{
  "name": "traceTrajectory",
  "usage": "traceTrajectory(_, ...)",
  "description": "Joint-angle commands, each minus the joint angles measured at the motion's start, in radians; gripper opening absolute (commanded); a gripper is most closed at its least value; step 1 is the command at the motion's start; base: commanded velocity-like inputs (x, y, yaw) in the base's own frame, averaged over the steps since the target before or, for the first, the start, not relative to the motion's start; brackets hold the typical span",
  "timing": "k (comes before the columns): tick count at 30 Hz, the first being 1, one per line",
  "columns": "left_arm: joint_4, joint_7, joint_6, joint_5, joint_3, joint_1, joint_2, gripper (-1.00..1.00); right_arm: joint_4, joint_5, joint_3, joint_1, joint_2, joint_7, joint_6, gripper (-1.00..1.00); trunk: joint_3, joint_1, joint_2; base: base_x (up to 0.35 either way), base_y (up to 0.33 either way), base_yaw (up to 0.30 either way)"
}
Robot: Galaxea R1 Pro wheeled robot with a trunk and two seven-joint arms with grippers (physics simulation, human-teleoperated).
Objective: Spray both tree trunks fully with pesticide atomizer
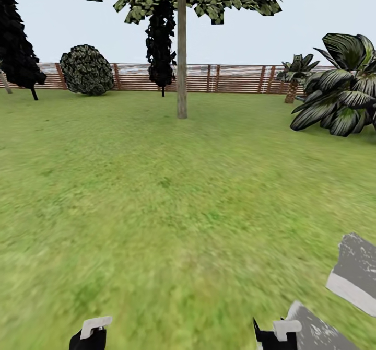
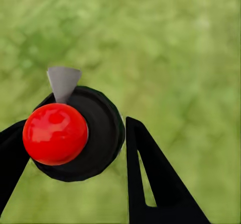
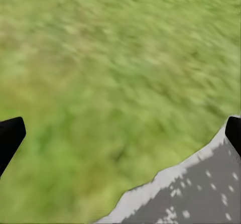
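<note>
Your left gripper point(image 2: 75, 143) has its black fingers point(image 2: 155, 179) pinching the round black atomizer with the glossy red ball top point(image 2: 55, 133), a light, rigid, smooth thing, so keep hold around its body, while your right gripper's fingers point(image 3: 10, 136) stand spread.

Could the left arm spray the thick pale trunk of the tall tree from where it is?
Probably not yet. The left gripper holds the black, red-knobbed atomizer, but the pale tree trunk stands far across open green lawn; nothing blocks the way.
</note>
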Motion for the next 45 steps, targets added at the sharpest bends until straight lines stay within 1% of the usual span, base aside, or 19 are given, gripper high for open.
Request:
traceTrajectory(1, 0.001, 0.002, -0.003, 0.001, 0.000, -0.001, 0.000, -1.00, 0.001, 0.001, 0.000, 0.000, 0.000, 0.000, -0.003, 1.00, -0.001, 0.000, 0.000, 0.340, 0.000, 0.000)
traceTrajectory(45, 0.001, 0.002, -0.003, 0.001, 0.000, 0.000, 0.000, -1.00, 0.001, 0.001, 0.000, -0.001, 0.000, 0.001, -0.003, 1.00, -0.001, 0.000, 0.000, 0.340, 0.000, 0.000)
